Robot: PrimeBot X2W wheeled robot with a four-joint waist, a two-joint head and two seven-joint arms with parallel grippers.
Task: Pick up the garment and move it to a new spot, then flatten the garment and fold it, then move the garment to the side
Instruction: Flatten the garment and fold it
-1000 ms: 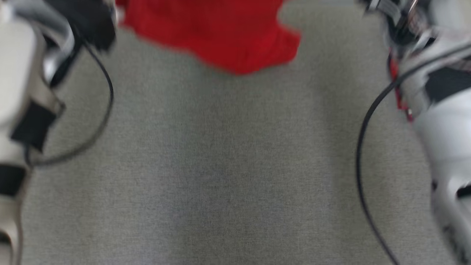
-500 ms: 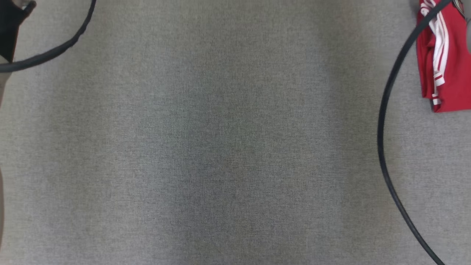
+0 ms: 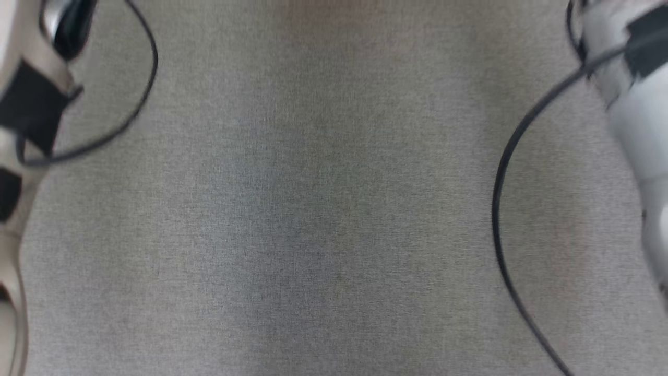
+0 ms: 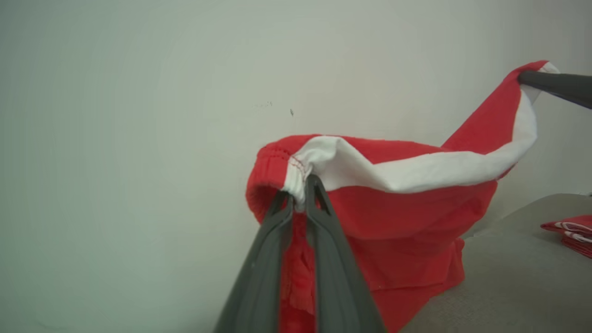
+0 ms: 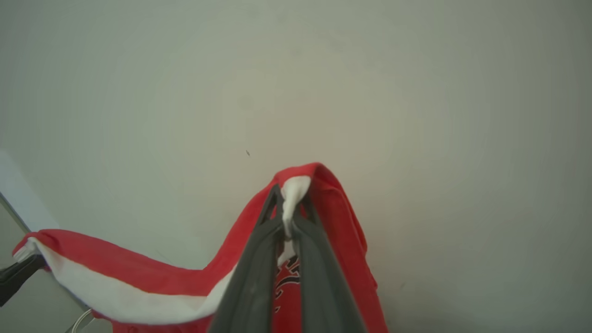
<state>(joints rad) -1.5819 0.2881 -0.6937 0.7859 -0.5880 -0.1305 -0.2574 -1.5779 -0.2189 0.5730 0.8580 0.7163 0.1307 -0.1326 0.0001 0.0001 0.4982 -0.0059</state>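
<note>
A second ago the head view had the red garment at its far edge, and half a second ago a folded red stack at its right edge. That camera has shifted since. Now we see bare grey table [image 3: 334, 209], a blurred pale left forearm [image 3: 23, 104] and right forearm [image 3: 636, 130] at the sides, and a dark cable looping by each [image 3: 155, 62] [image 3: 497, 209].

The wrist views give us what the head view leaves out. The garment [image 4: 407, 217] hangs in the air before a plain pale wall [image 4: 138, 115], strung between the two tools. The left tool [image 4: 298, 189] is clenched on the gathered waistband where the white band [image 4: 416, 171] begins. From there the band sags and climbs to the right tool's dark fingers, seen in the left wrist view at the upper right [image 4: 555, 85]. The red cloth drops below the band, and its hem reaches the table's edge; we cannot tell whether it touches.

In its own view the right tool [image 5: 291, 199] pinches a fold of white and red, with black lettering on the cloth just below the pinch. The left tool grips the band's other end at that view's lower left [image 5: 18, 273].

The left wrist view adds the stack [image 4: 571, 231], red with white stripes, lying on the table to the far right, well apart from the held garment.
</note>
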